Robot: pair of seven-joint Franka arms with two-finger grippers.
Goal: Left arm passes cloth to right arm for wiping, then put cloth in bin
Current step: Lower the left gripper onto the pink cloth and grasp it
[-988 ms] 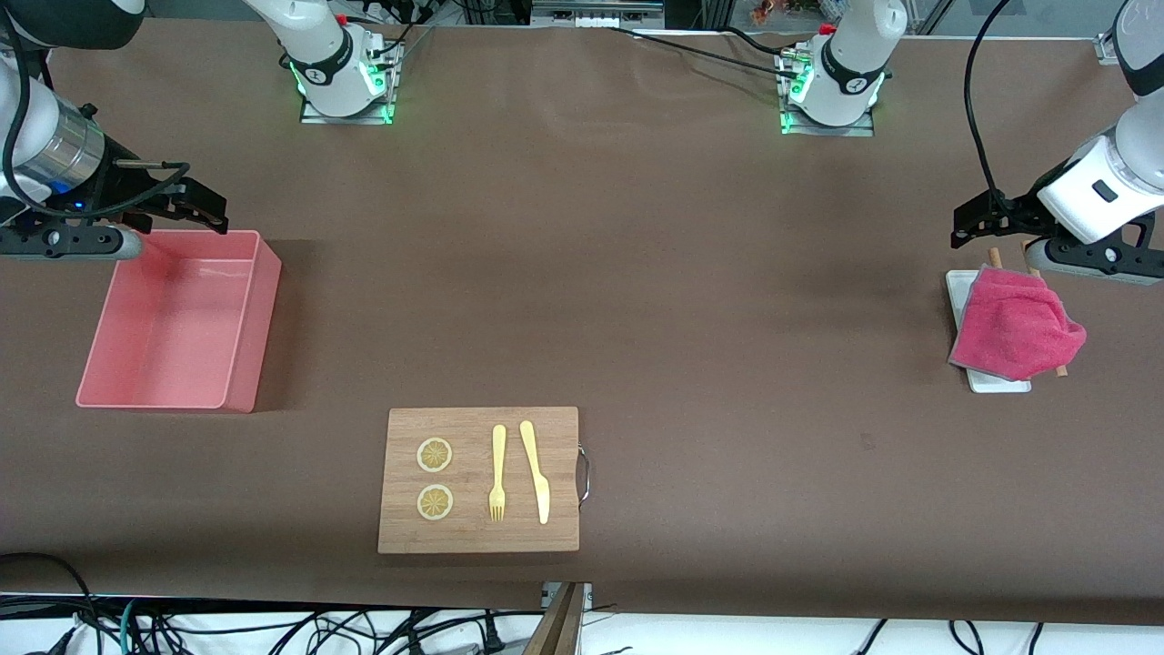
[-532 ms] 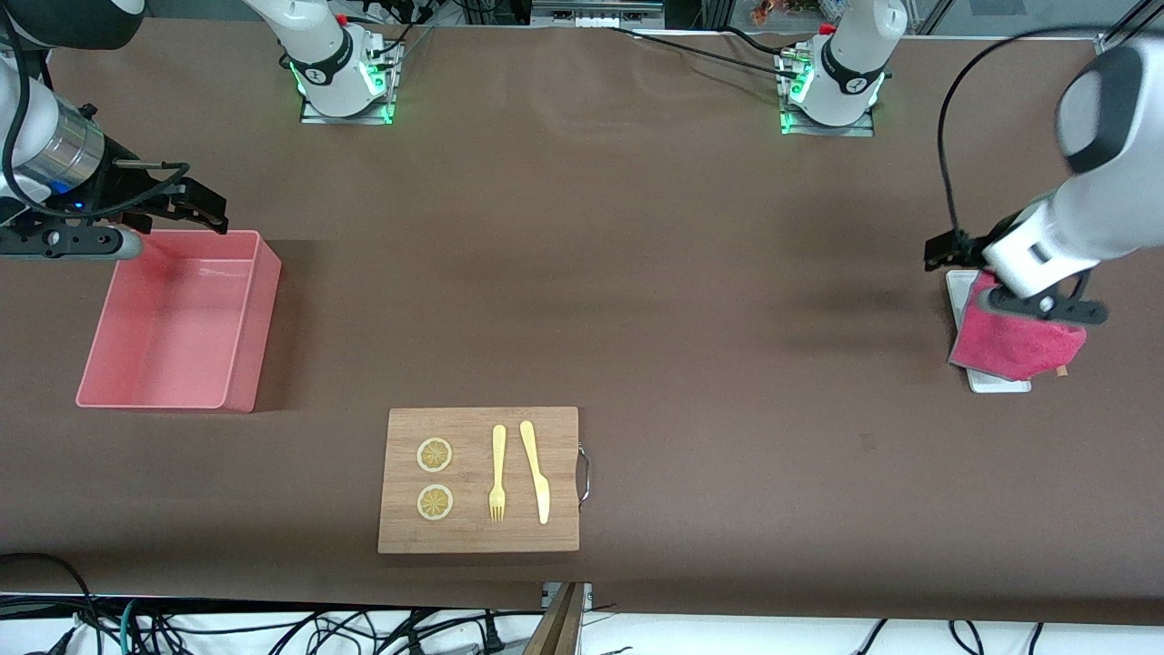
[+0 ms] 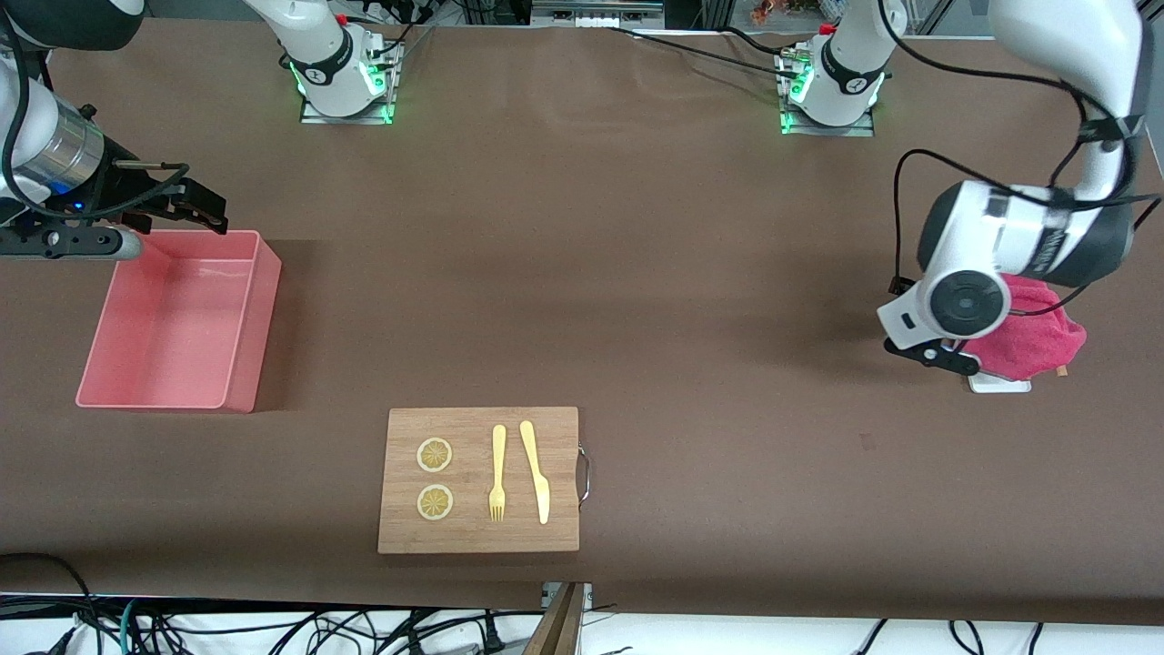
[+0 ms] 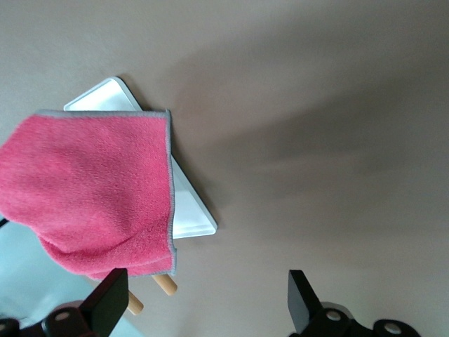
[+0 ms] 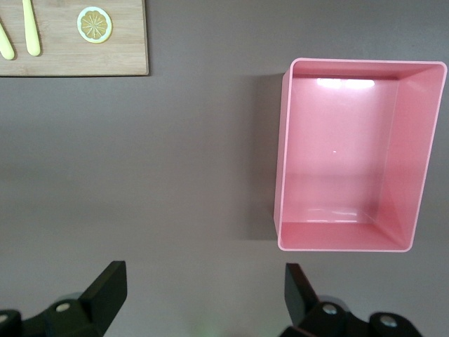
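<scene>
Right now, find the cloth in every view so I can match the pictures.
Front view: cloth on the white tray, at the left arm's end, partly hidden by that arm.
Left wrist view: cloth draped over the tray.
Right wrist view: not in it.
Shared landmark: the white tray.

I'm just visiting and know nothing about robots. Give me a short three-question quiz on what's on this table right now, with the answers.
1. True or false: the cloth is already in the bin.
2. What does the cloth lie on? A) the wooden board B) the small white tray C) the bare table
3. Fill in: beside the fork and the knife, the board carries two ____ slices.

Key:
1. False. The bin holds nothing; the cloth is at the left arm's end of the table, with the left gripper open above it. The right gripper is open near the bin.
2. B
3. Lemon
</scene>
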